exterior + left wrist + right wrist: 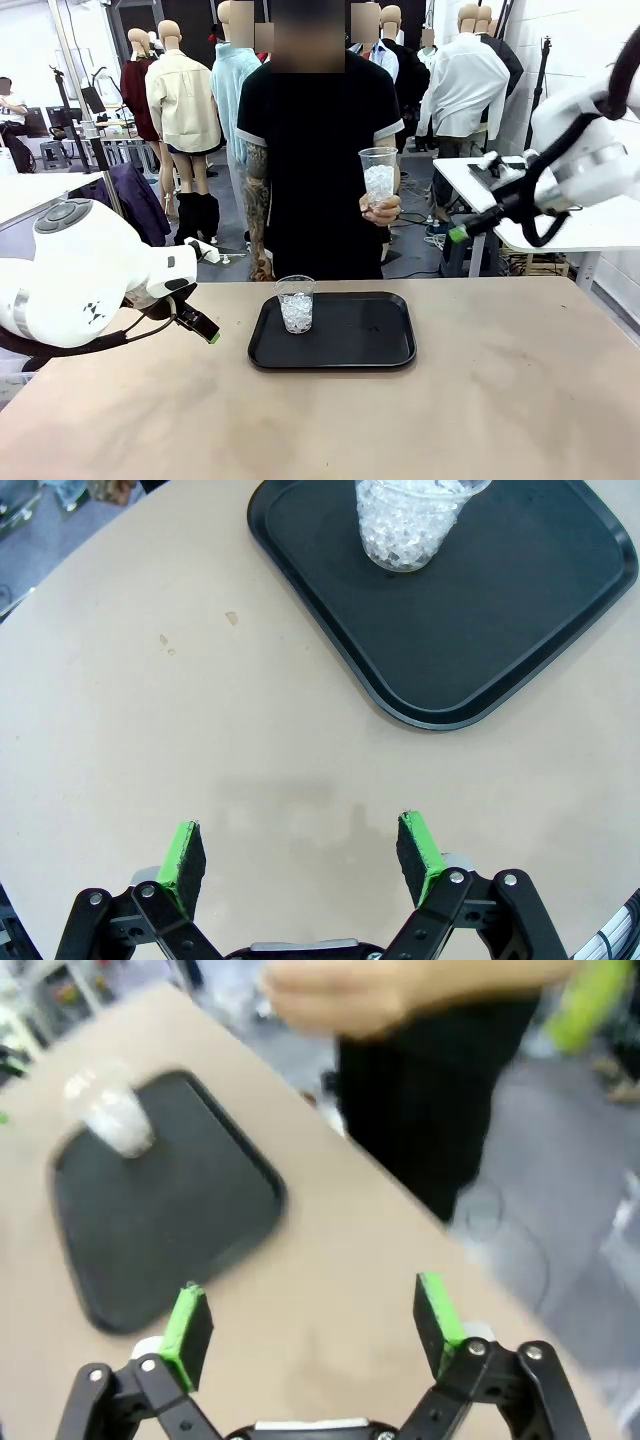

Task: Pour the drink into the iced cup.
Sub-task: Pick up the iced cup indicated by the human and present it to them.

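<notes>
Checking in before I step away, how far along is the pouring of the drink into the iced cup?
Done: an iced cup stands on the black tray, and the person's hand holds a second cup of ice. In hand: nothing, the left gripper and right gripper are both open and empty. Left: the pour itself, since both cups hold just ice.
</notes>
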`<action>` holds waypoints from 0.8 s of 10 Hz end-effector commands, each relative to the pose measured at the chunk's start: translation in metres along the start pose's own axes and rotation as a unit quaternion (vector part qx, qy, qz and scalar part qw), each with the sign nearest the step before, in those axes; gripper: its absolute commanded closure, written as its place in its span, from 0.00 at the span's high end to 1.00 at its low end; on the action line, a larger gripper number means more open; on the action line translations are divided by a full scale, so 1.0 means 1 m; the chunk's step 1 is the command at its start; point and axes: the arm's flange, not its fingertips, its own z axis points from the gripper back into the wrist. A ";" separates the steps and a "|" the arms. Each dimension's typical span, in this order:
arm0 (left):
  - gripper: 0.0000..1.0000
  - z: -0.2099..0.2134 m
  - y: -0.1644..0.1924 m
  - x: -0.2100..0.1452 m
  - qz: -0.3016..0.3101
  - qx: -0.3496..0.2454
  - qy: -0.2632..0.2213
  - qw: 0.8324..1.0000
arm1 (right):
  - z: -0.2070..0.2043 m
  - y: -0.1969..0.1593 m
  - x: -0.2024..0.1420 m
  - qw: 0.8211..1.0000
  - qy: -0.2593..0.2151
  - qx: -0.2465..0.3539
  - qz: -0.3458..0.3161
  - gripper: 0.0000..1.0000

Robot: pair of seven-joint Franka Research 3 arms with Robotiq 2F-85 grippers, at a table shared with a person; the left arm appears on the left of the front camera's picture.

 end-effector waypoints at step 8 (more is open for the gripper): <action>1.00 0.001 0.002 -0.001 0.002 0.000 -0.001 1.000 | 0.109 0.096 -0.126 0.865 0.162 -0.303 -0.366 1.00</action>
